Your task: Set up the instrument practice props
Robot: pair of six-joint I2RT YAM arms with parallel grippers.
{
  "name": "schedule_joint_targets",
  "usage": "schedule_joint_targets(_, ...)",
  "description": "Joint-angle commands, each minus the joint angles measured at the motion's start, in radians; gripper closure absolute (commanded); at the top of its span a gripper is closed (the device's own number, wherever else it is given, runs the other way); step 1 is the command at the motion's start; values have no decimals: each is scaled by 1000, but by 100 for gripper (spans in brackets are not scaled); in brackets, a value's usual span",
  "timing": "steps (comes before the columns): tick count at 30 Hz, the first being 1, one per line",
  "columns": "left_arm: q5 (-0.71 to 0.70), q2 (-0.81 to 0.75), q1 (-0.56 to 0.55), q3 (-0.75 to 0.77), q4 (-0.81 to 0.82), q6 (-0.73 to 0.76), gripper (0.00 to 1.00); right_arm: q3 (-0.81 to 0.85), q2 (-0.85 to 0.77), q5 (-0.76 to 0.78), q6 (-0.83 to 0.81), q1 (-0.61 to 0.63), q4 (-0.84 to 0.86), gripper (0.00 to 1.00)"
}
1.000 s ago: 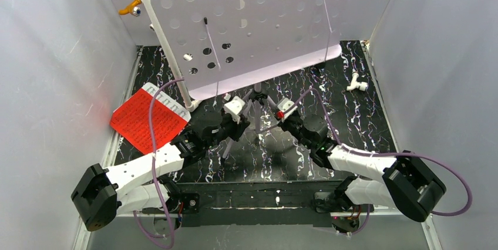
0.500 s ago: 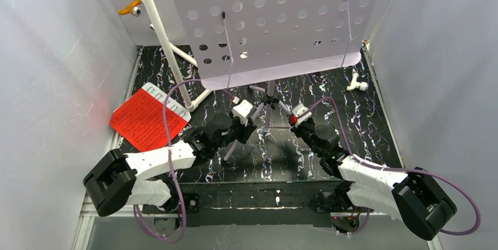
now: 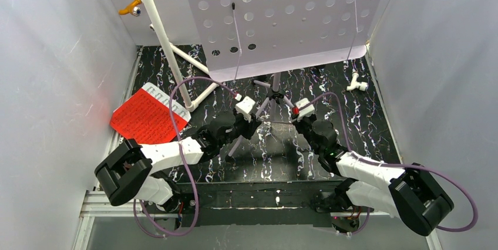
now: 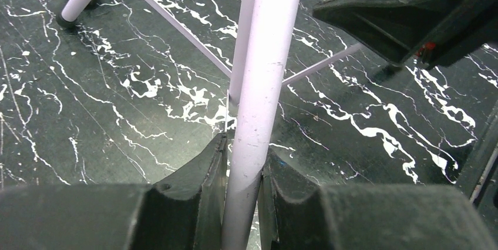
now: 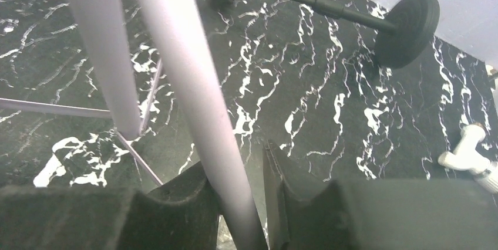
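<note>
The left gripper is clamped on one lilac tripod leg of the music stand. Both fingers press against the tube, which runs up between them from the bottom of the left wrist view. The right gripper is around a second leg of the stand. One finger lies against that tube, while a thin dark sliver shows at the other side (how firm any grip is here cannot be told).

In the top view the two grippers meet the stand from below, one on each side of the tripod hub. The legs spread over the black marbled table, and the perforated desk rises behind them toward the back wall.

A small black microphone lies on its side beyond the stand's legs, with its round base pointing away from them. The red music sheet lies flat well to the left of the stand, near the left wall. The white PVC pipe frame stands between the sheet and the stand. A loose white PVC fitting lies to the right of the stand, near the right wall.
</note>
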Motion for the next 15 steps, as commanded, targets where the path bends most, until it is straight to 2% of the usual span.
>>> schedule_joint_targets(1, -128, 60, 61, -146, -315, -111, 100, 58, -60, 322, 149, -113, -250, 62)
schedule_joint_targets(6, -108, 73, 42, -120, -303, -90, 100, 182, -120, 139, 215, -113, -447, 32)
schedule_joint_targets(8, -97, 59, 27, -111, -298, -67, 100, 210, -150, 79, 234, -110, -480, 25)
schedule_joint_targets(11, -98, 42, 6, -101, -293, -31, 100, 272, -165, -9, 238, -99, -561, 8)
schedule_joint_targets(13, -89, 38, 1, -96, -293, -24, 100, 317, -178, -49, 246, -80, -623, 3)
schedule_joint_targets(15, -81, 38, -1, -94, -292, -25, 100, 339, -208, -76, 238, -46, -635, 2)
